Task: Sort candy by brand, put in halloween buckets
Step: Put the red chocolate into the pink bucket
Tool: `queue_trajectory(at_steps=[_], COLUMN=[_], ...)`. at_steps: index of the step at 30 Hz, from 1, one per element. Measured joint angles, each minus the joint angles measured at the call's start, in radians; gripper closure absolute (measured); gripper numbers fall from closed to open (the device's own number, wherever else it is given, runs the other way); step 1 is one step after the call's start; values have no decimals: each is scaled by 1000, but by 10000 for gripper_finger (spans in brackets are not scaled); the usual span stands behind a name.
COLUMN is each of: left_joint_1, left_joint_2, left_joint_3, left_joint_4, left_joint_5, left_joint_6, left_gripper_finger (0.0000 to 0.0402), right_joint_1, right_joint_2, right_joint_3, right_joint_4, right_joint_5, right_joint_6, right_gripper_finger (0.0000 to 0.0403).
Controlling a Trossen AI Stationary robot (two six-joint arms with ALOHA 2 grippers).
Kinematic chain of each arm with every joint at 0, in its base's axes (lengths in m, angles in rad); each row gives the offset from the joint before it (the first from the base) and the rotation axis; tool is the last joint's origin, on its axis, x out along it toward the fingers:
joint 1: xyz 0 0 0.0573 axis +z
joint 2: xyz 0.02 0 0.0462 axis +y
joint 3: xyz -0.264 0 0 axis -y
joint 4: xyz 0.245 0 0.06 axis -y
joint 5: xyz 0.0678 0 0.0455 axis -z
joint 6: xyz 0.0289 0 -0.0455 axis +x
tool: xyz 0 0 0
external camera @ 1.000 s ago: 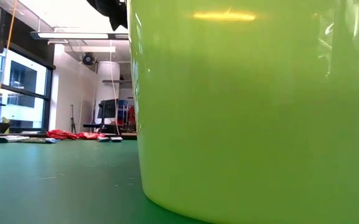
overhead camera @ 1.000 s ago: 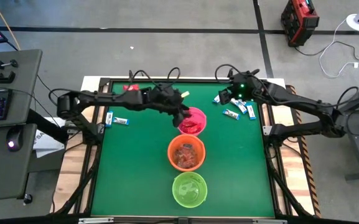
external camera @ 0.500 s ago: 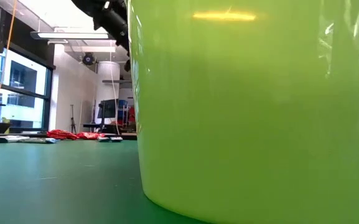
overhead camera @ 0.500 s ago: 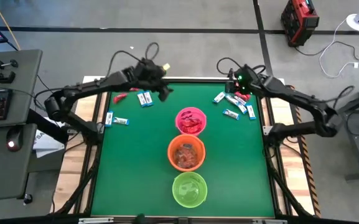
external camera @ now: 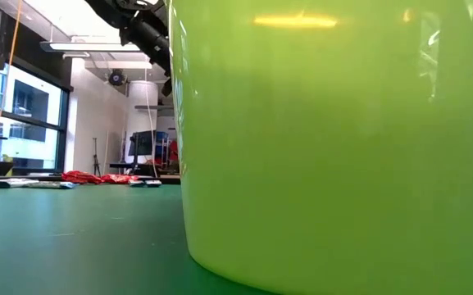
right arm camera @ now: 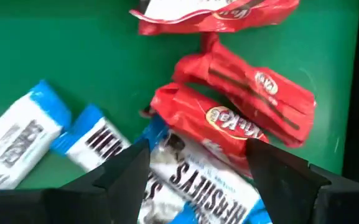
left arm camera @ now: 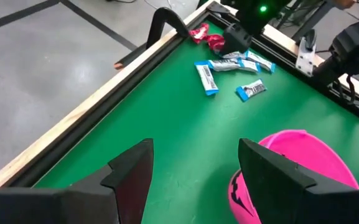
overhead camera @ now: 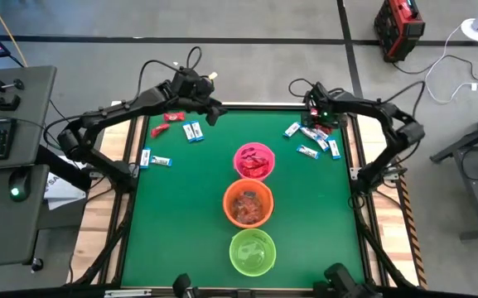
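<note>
Three buckets: pink bucket, orange, green, mid-table.
Right gripper: jaws apart, empty, over the candy at 1 o'clock.
Left gripper: spread, empty, 11 o'clock.
Tip: likely straddle one red packet only, avoiding the blue-white neighbours touching it.

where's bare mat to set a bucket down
Free: the wide strips either side of the bucket column, between the pink, orange and green buckets and the table edges. Crowded: the far corners, with candy under the right gripper and beside the left gripper.
</note>
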Motion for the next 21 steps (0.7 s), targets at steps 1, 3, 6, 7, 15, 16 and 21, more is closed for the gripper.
queue_trajectory(at_steps=[1,3,6,7,15,16,21], left_joint_1=[0,0,0,0,0,0,0], left_joint_2=[0,0,0,0,0,0,0], left_joint_3=[0,0,0,0,0,0,0], left_joint_4=[0,1,1,2,4,4,5], left_joint_5=[0,0,0,0,-5,-5,-8], left_joint_6=[3,6,6,6,5,5,5], left_gripper_finger=[177,177,177,177,177,177,177], right_joint_1=[0,3,18,22,42,44,33], right_joint_2=[12,29,45,46,21,21,23], right_joint_3=[1,4,10,10,71,82,93], right_joint_4=[7,6,0,0,-66,-62,-27], right_joint_5=[2,24,66,75,117,121,123], right_joint_6=[-2,-14,-16,-16,-1,0,-9], right_gripper_finger=[142,142,142,143,183,188,200])
